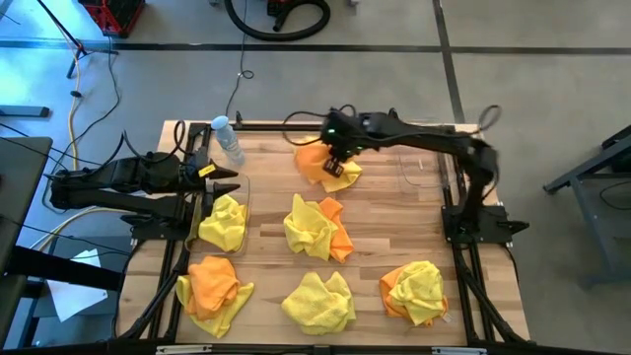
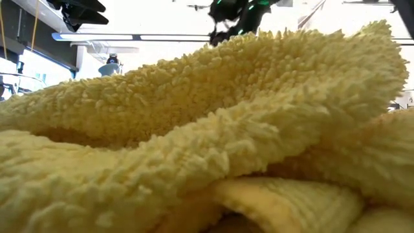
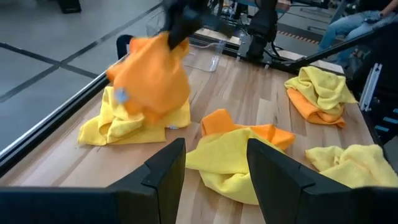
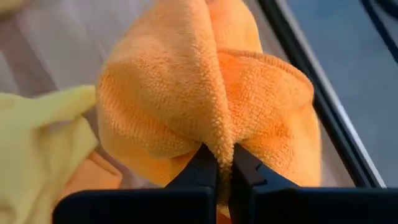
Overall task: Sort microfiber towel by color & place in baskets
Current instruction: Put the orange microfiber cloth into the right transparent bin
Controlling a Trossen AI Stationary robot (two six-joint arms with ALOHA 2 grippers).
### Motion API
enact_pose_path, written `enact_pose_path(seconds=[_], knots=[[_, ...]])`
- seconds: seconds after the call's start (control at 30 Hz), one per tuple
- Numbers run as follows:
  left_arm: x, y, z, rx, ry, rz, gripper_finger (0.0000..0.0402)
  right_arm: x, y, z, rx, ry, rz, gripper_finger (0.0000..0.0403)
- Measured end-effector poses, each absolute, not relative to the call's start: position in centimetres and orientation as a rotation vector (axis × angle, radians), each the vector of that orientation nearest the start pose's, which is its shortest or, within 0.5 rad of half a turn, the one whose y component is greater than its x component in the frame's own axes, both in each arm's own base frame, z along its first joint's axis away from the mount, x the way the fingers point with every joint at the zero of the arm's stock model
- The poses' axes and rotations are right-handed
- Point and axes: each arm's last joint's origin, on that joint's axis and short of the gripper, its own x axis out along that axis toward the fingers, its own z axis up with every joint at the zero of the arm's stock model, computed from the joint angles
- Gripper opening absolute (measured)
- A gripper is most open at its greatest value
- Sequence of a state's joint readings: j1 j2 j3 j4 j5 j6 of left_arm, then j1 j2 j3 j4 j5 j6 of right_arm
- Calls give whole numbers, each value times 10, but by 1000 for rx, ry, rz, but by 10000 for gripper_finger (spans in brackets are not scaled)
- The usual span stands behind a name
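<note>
Your right hand [image 4: 224, 163] pinches an orange towel [image 4: 205, 93], lifted off the surface [image 1: 394, 222]. Left hand [image 3: 214, 165] waits spread. Next, carry it to a basket [image 1: 426, 170].

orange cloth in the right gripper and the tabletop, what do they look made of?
Orange cloth: soft pile fabric, probably microfiber or terry; fine looped nap shows, and it folds limply where the right gripper pinches it. Tabletop: looks like wood, butcher-block style; pale parallel strips with visible grain and a smooth, low-sheen finish.
</note>
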State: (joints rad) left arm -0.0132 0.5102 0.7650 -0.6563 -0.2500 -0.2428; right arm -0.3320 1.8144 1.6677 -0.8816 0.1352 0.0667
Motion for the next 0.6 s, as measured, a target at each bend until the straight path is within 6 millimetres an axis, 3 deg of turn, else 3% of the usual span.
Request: enact_pose_path(seconds=[0.43, 0.6], knots=[[100, 7, 315, -180, 359, 315, 161, 222, -86, 348, 272, 674, -719, 0], [100, 8, 316, -186, 347, 367, 161, 166, -72, 361, 316, 665, -910, 0]])
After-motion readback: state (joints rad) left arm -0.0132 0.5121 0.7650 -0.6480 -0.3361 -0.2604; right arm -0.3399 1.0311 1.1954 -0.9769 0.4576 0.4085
